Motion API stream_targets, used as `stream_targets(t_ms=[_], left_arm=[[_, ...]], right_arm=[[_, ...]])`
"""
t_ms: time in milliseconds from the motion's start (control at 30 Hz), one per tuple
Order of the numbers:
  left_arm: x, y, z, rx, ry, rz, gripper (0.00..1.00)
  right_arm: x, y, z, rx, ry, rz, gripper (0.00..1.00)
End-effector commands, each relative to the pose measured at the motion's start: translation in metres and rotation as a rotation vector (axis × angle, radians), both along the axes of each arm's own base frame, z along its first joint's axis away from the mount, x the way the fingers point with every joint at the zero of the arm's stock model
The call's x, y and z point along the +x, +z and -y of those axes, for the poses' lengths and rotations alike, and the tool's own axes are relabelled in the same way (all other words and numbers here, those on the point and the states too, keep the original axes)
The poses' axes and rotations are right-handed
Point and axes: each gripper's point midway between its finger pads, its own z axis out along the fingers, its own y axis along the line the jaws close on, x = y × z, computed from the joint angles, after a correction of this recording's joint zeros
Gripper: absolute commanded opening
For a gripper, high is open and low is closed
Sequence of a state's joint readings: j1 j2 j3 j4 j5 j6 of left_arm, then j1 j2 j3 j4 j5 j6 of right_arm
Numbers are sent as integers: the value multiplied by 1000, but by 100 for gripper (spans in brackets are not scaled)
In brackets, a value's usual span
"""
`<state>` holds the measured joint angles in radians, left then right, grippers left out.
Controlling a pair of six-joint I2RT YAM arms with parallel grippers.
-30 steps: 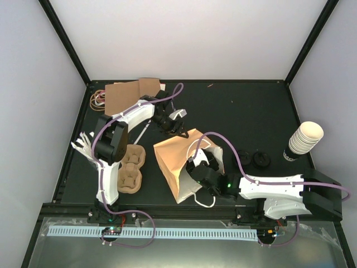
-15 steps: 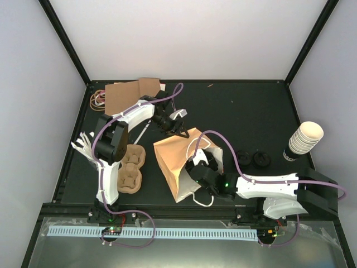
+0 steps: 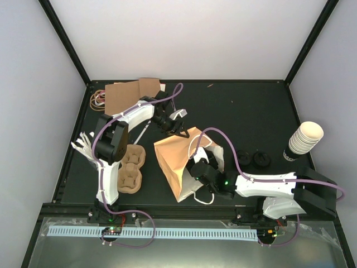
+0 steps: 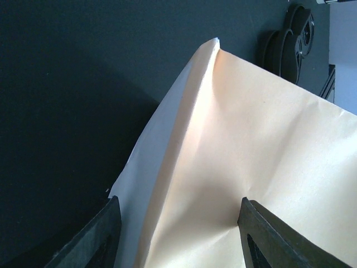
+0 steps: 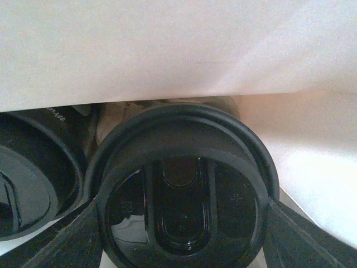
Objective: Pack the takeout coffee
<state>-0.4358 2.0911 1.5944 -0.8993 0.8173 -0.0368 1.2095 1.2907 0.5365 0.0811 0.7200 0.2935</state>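
Packing is judged well advanced: one takeout coffee (image 5: 181, 190) is clamped in the right gripper (image 5: 181, 218) inside the paper bag (image 3: 170, 159), a second coffee (image 5: 28, 184) is lodged just left of it, and the bag's corner is straddled by the left gripper's (image 4: 179, 209) parted jaws.

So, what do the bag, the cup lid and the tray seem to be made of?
Bag: tan paper, matte, with sharp creases and folds.
Cup lid: probably black plastic, glossy, with reflections and a moulded rim.
Tray: brown moulded pulp, it seems; dull, with rounded pockets, but the texture is too small to confirm.
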Motion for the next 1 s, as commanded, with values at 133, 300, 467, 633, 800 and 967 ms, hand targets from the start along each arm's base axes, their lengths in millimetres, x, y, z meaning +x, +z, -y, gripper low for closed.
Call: stream_targets(t_ms=[133,300,467,633,800,967], left_arm=[[-14,-3,0,17,-12,-52,68],[-6,10,-7,46,28,7,83],[6,45,-27,124,96,138,99],[-2,74,-47,189,143,235,99],[-16,99,-80,294,222,340,99],[-50,165,-94,236,256,538,99]], right_arm=[[-3,-19,13,-57,-12,-87,33],[-4,-21,11,-75,-5,-102,33],[-5,-17,8,-79,9,-120,32],[-6,-9,1,-67,31,-132,32],[-4,-1,-3,-76,33,-135,32],[1,15,-7,-89,35,-145,32]])
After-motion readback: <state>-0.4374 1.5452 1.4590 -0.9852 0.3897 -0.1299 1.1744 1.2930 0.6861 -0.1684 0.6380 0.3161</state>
